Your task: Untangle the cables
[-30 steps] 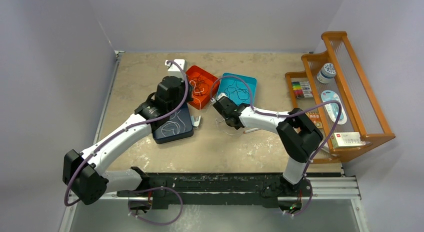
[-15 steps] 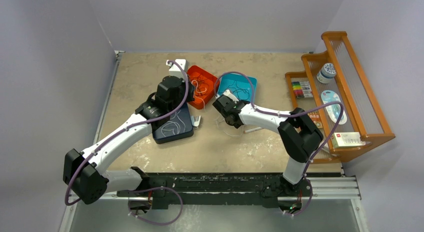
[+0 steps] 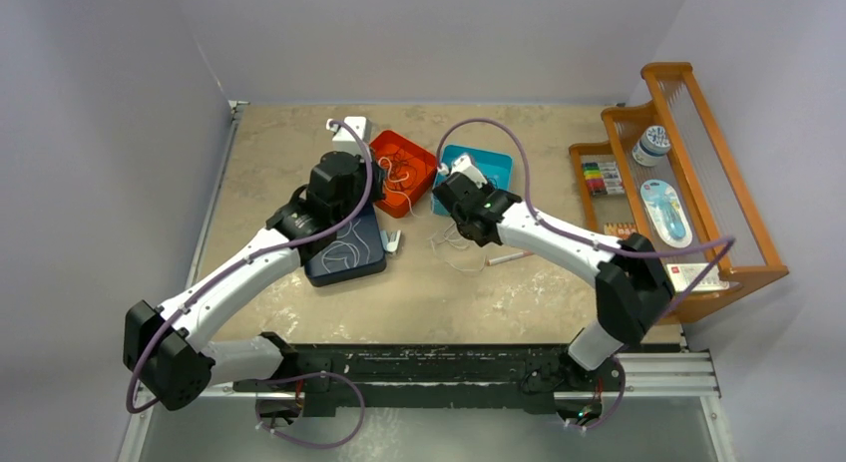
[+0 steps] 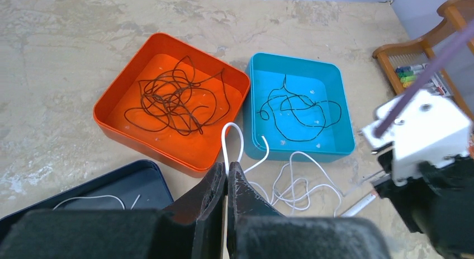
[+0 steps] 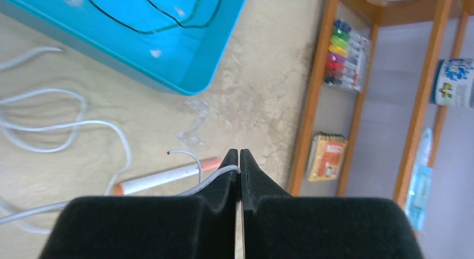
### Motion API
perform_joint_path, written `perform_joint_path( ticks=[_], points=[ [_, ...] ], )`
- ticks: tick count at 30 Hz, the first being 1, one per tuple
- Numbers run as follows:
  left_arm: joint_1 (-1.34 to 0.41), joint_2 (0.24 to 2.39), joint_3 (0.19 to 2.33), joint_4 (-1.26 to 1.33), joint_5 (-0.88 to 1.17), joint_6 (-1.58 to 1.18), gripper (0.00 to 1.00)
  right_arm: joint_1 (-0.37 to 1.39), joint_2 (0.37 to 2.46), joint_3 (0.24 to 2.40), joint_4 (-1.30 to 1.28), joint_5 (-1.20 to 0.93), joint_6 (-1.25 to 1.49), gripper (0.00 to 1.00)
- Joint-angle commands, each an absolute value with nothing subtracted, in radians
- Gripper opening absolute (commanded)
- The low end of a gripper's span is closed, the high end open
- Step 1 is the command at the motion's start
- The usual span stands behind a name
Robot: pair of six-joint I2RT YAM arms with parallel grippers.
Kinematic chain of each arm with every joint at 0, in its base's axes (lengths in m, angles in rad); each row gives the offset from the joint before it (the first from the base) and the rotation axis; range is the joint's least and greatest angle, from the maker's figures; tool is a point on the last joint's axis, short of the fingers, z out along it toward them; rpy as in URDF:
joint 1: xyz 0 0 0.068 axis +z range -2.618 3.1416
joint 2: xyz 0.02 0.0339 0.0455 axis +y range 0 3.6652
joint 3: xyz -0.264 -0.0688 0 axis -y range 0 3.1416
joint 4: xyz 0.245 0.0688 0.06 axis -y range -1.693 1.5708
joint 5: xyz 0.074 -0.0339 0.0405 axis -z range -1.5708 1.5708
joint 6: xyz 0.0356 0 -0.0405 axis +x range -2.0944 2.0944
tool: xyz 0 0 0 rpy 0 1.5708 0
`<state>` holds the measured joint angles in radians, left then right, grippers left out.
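**Table** [image 3: 289, 148] – mottled beige top, carrying all the items below.

**Wooden rack** [image 3: 748, 277] – stood at the table's right edge, with markers and small packets on its shelves.

**Left gripper** [image 4: 227, 169] – poised over the far corner of the navy tray. Its jaws were pressed together, nipping a loop of the white cable.

**Right gripper** [image 5: 239, 154] – sat just in front of the teal tray. Its jaws were closed tight, with the white cable running through the tips.

**Navy tray** [image 4: 142, 175] – nearest the left arm; a whitish strand [image 4: 95, 198] lay inside it.

**Orange tray** [image 4: 109, 105] – held the dark brown cable [image 4: 167, 99] in a loose tangle.

**Teal tray** [image 4: 347, 139] – just beside the orange tray, holding the black cable [image 4: 296, 111] in open loops.

**White cable** [image 4: 296, 186] – sprawled in loops on the table before the teal tray, stretched between both grippers.

**Pen** [image 5: 162, 179] – white with orange ends, lying on the table near the white cable.
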<state>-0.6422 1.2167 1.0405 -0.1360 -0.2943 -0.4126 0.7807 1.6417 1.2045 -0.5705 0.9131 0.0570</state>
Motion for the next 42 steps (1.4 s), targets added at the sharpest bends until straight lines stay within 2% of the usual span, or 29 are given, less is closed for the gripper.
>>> perform_joint_path(
  ticks=[1,7,11,15,19,23,30,42],
  points=[
    [-0.644,1.174,1.052,-0.115,-0.352,-0.445,0.0,0.785,1.51,1.235,-0.417,0.739,-0.01,0.0],
    [-0.624,1.14,1.018,-0.172,-0.433,-0.497,0.0,0.785,1.443,1.224,-0.189,0.325,-0.046,0.0],
    [-0.55,1.103,0.976,-0.216,-0.44,-0.55,0.0,0.785,1.453,1.232,-0.056,0.065,-0.047,0.0],
    [-0.444,1.061,0.922,-0.249,-0.409,-0.596,0.0,0.785,1.507,1.267,0.046,-0.126,-0.041,0.0],
    [-0.431,1.044,0.89,-0.278,-0.441,-0.611,0.0,0.788,1.579,1.322,0.125,-0.247,-0.022,0.0],
    [-0.429,1.04,0.854,-0.289,-0.469,-0.622,0.0,0.8,1.669,1.384,0.189,-0.287,0.021,0.0],
    [-0.424,1.051,0.83,-0.356,-0.569,-0.654,0.0,0.84,1.881,1.513,0.201,-0.231,0.053,0.0],
    [-0.42,1.069,0.747,-0.412,-0.674,-0.805,0.0,0.875,2.101,1.632,0.201,-0.179,0.058,0.0]
  ],
)
